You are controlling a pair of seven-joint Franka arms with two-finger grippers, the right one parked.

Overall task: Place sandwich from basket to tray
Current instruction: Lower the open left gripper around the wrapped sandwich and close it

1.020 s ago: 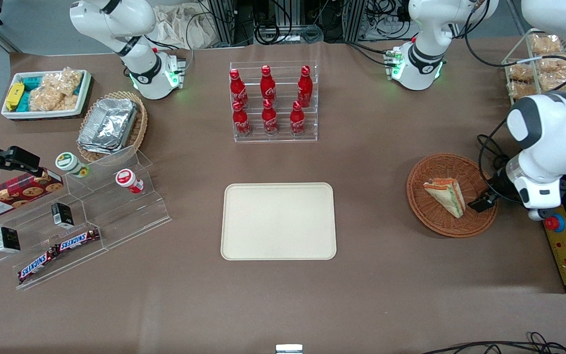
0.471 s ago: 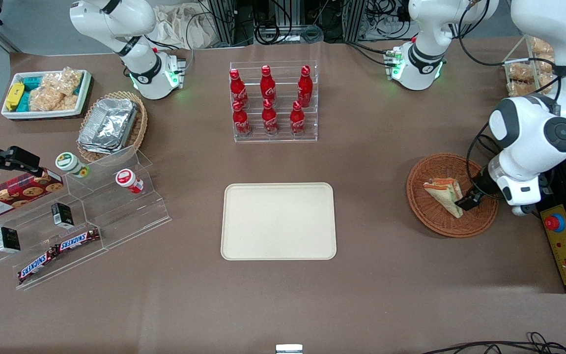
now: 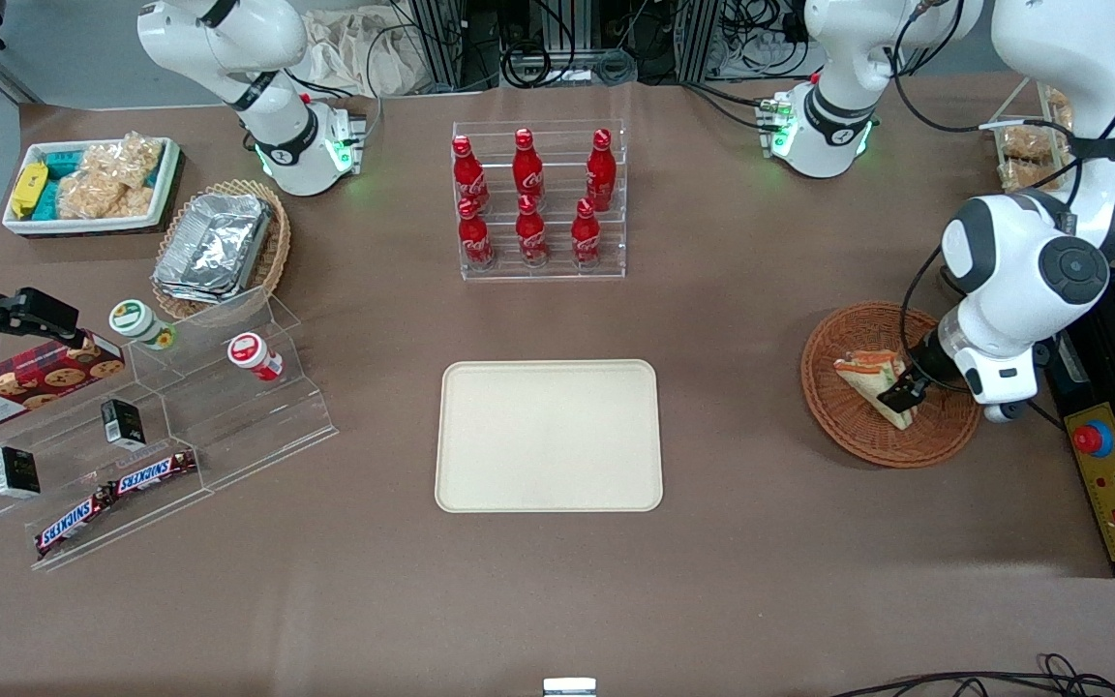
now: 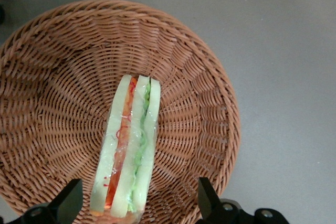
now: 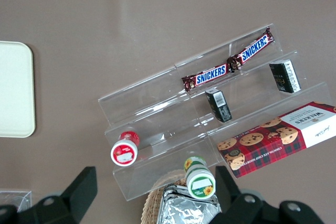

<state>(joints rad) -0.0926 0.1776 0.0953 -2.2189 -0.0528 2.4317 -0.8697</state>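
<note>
One sandwich (image 3: 875, 385) lies in the basket (image 3: 838, 416), toward the working arm's end of the table (image 3: 761, 571), front view. Gripper (image 3: 903, 392) sits well above the basket at the sandwich's edge nearest the arm. Tray (image 3: 548, 436) lies well apart at mid-table, nothing on it. Six red bottles (image 3: 528, 198) stand in a clear rack farther from the camera.

Left wrist view: sandwich (image 4: 127, 148) stands on edge on the weave of the basket (image 4: 52, 77), orange and green layers showing. Gripper (image 4: 137, 203) is spread wide, its fingertips (image 4: 71, 199) on either side of the sandwich's near end, neither touching it; nothing is held.
</note>
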